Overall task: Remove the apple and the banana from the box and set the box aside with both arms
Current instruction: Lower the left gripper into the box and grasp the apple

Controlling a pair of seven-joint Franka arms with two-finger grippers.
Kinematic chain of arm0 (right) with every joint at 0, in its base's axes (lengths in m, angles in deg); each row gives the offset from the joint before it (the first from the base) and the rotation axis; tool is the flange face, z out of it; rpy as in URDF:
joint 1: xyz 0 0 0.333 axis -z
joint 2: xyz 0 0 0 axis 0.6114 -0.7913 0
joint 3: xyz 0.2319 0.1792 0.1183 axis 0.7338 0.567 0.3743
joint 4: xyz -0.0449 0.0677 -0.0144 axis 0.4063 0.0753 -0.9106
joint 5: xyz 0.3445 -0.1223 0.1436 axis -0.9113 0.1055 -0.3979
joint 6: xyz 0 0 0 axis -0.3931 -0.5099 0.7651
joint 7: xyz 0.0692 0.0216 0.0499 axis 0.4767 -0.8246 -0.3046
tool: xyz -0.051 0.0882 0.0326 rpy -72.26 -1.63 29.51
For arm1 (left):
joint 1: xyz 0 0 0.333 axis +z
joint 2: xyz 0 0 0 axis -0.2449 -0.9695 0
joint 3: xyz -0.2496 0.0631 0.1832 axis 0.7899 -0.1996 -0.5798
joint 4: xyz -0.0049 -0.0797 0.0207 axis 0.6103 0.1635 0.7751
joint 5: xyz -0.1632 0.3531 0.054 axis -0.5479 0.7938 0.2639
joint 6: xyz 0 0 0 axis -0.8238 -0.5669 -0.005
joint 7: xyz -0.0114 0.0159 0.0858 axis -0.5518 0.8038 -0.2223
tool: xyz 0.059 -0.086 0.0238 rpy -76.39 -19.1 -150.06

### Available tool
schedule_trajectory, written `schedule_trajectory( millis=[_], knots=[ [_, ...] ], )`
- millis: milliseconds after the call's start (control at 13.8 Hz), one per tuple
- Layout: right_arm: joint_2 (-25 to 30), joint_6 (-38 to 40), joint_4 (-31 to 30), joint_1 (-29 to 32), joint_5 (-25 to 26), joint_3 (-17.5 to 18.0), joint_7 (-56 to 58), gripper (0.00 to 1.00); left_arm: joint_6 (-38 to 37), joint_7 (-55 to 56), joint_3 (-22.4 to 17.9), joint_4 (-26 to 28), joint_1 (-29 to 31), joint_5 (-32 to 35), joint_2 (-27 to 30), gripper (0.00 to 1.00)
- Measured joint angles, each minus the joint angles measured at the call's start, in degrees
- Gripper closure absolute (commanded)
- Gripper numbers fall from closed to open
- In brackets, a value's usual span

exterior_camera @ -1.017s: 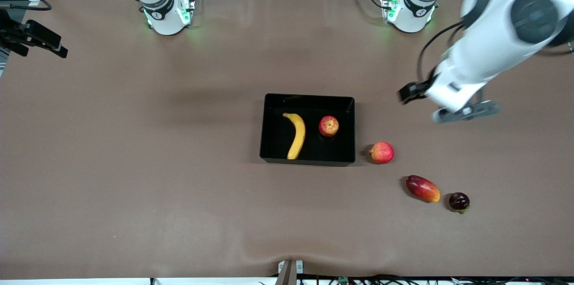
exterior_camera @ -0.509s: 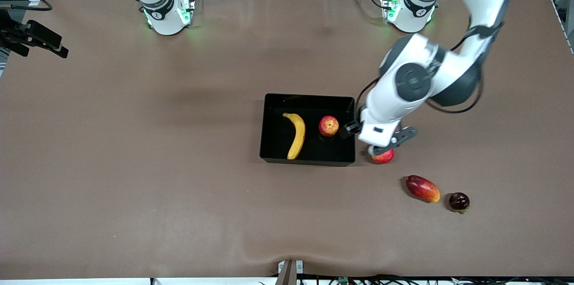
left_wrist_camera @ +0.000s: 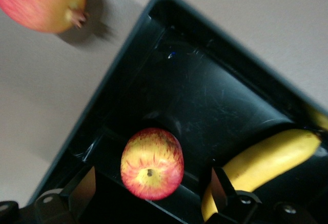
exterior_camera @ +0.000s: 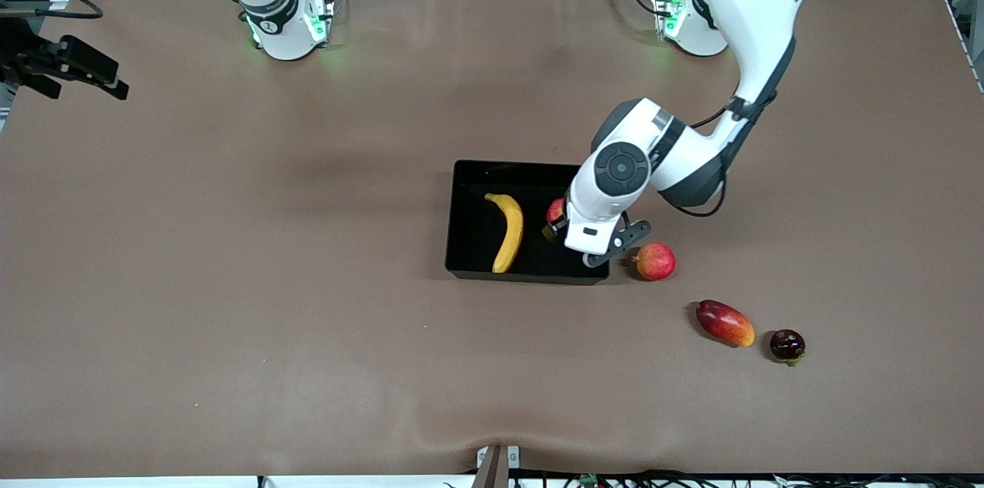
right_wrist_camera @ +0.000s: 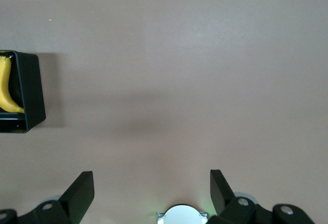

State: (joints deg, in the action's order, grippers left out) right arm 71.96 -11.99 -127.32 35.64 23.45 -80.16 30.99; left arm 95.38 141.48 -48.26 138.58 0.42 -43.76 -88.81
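Brown table (exterior_camera: 231,280): your box (exterior_camera: 469,242) holds both apple (left_wrist_camera: 151,163) and banana (exterior_camera: 507,230); nothing is out yet. Left gripper (left_wrist_camera: 154,196), fingers spread, hangs over the apple. Right gripper (right_wrist_camera: 152,193), also spread, waits over bare table.

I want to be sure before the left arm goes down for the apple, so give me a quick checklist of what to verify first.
1. Left gripper open, nothing held: ok.
2. Left gripper over the apple, which lies between its fingers in the left wrist view: ok.
3. Apple and banana both in the box, lying apart: ok.
4. Pinkish fruit with a nub outside the box, beside its wall at the left arm's end: ok.
5. Right gripper open, waiting over bare table: ok.
6. Height of the left gripper above the apple: cannot tell.
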Motion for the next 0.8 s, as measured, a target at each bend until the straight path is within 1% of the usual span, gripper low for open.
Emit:
schedule_trajectory(
  millis=[218, 363, 654, 726, 799],
  knots=[
    [0.00, -0.44, 0.00, -1.76, 0.00, 0.04, -0.10, 0.00, 2.38, 2.50, -0.01, 3.49, -1.30, 1.48, -0.84, 0.00],
    [-0.01, -0.44, -0.01, -2.39, 0.02, 0.05, -0.11, 0.00, 2.50, 3.34, -0.01, 3.95, -2.07, 2.34, -1.64, 0.00],
    [-0.16, -0.48, -0.05, -2.50, 0.02, 0.03, -0.11, 0.00, 3.67, 7.77, -0.03, 3.99, -2.40, 7.43, -3.97, 0.00],
    [-0.23, -0.48, -0.08, -2.55, 0.02, 0.03, -0.11, 0.00, 4.08, 8.21, -0.04, 3.98, -2.40, 7.94, -4.48, 0.22],
    [-0.30, -0.48, -0.09, -2.70, 0.02, 0.04, -0.11, 0.00, 4.41, 8.41, -0.04, 3.95, -2.40, 8.17, -4.81, 0.51]
  ],
)
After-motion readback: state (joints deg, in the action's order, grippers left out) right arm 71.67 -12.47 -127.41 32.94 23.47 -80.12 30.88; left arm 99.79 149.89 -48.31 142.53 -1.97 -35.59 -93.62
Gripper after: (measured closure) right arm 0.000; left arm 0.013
